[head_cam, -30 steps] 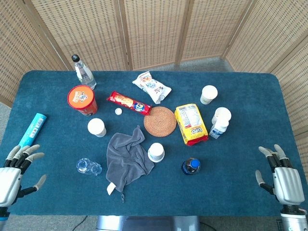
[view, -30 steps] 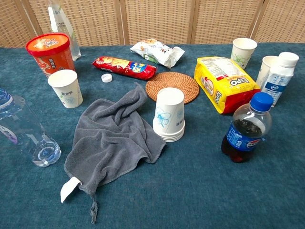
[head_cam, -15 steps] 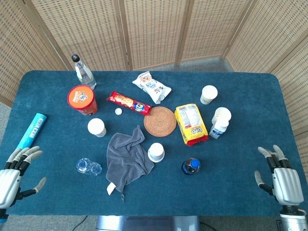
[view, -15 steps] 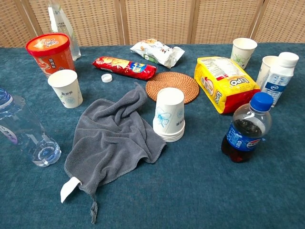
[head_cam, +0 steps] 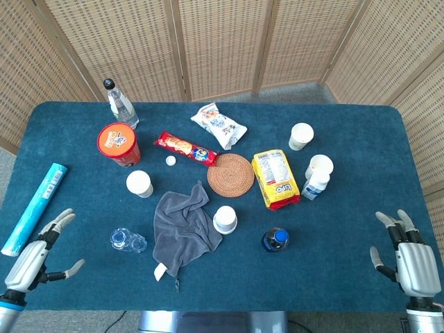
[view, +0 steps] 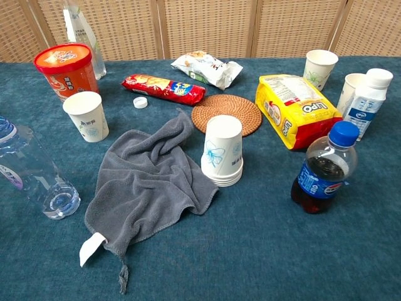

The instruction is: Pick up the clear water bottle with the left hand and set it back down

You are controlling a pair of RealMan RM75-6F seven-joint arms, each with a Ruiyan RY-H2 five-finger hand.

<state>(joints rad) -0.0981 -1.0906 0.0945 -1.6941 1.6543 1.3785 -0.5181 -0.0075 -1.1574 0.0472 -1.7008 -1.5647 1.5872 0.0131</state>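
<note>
1. The left robot hand [head_cam: 38,258] hovers empty at the near left edge of the blue-clothed table [head_cam: 347,270], fingers spread; the right robot hand [head_cam: 409,257] is likewise spread and empty.
2. The clear plastic water bottle [head_cam: 128,241] stands upright, to the right of the left robot hand and apart from it, just left of the grey towel [head_cam: 182,225].
3. Reaching right, the fingers should wrap the bottle's middle, since a standing bottle could tip over.

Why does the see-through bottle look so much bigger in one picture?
Chest view: the bottle sits close to the lens, cut off by the left edge, so it looks huge. Head view: the camera looks down from high up, so the same bottle looks tiny. Both are sharp and evenly lit.
</note>
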